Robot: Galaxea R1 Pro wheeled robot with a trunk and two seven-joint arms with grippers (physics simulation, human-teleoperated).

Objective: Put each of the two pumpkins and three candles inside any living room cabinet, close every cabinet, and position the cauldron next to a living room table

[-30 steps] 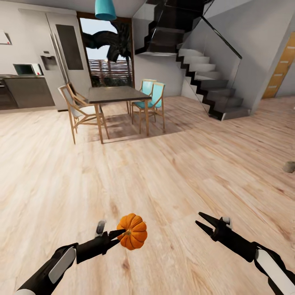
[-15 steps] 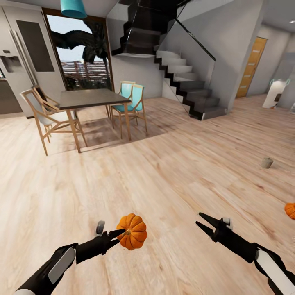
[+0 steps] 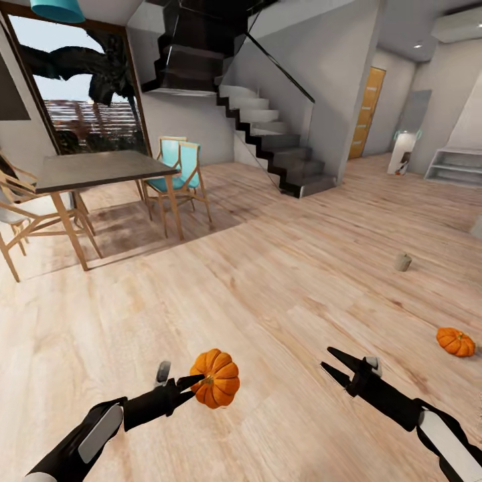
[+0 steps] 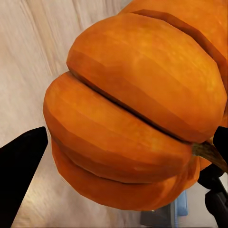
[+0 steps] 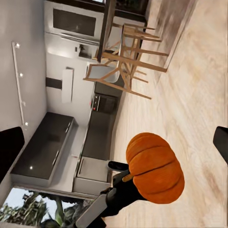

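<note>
Your left gripper (image 3: pixel 189 385) pinches a pumpkin (image 3: pixel 215 378) low centre for carrying to a cabinet, while your right gripper (image 3: pixel 333 366), spread empty, could take the second pumpkin (image 3: pixel 455 341) lower right.

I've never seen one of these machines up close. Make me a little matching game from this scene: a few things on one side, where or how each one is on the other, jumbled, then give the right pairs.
Things
1. held pumpkin
2. second pumpkin
3. candle
4. right claw

Place or state
A. open, holding nothing
B. upright on the floor, farther off than the floor pumpkin
C. gripped by the left claw
D. lying on the wooden floor, far right

Pairs: 1-C, 2-D, 3-B, 4-A
</note>
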